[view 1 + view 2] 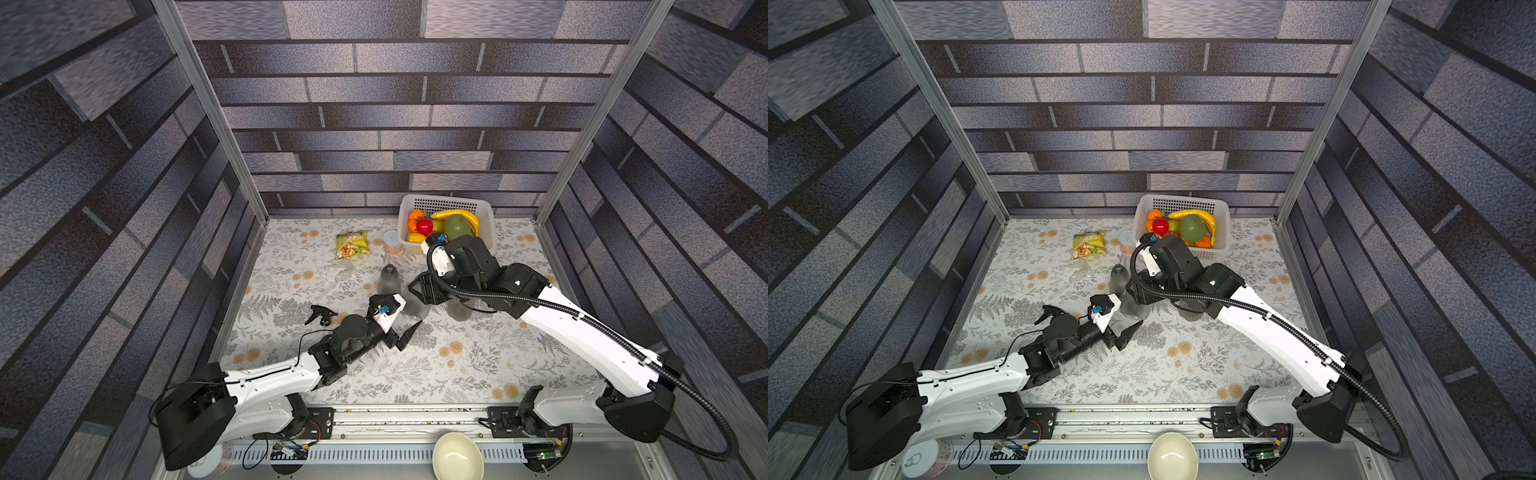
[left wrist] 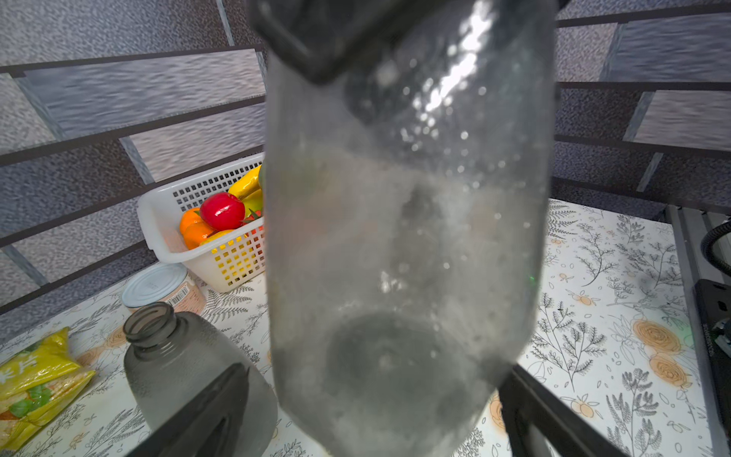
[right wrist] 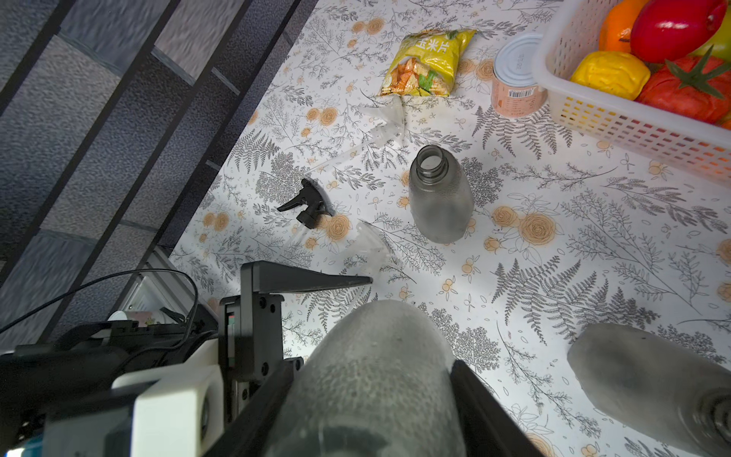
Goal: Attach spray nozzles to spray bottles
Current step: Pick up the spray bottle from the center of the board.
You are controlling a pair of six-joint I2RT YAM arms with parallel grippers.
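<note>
Over the floral surface [image 1: 457,365], the right jaws are clamped on the body of the held bottle [image 3: 375,336], 1 of 3 smoky-grey spray bottles. From the left wrist I see its round base end turned toward the camera. The left jaws stand wide apart, 1 on each side of that base end. I cannot tell whether either touches it.

The 2nd bottle [image 1: 389,278] stands upright on the surface with its threaded neck open, just beyond the held bottle and near the tin can [image 1: 391,243]. The 3rd bottle [image 3: 648,380] rests on the surface beneath the right arm. I cannot tell whether it stands or lies.

All 3 spray nozzles lie loose on the surface. The black nozzle [image 1: 320,313] is on its side just beside the left arm's wrist in both top views. The 1st clear nozzle [image 3: 385,118] lies just beside the yellow snack bag [image 1: 352,245], its thin dip tube stretched out across the cloth. The 2nd clear nozzle [image 3: 372,245] lies between the black nozzle and the upright bottle.

At the back, the pinkish tin can sits just beside the white basket [image 1: 486,208] of toy fruit. A cream bowl [image 1: 457,455] sits at the front, past the arms' mounting rail.
</note>
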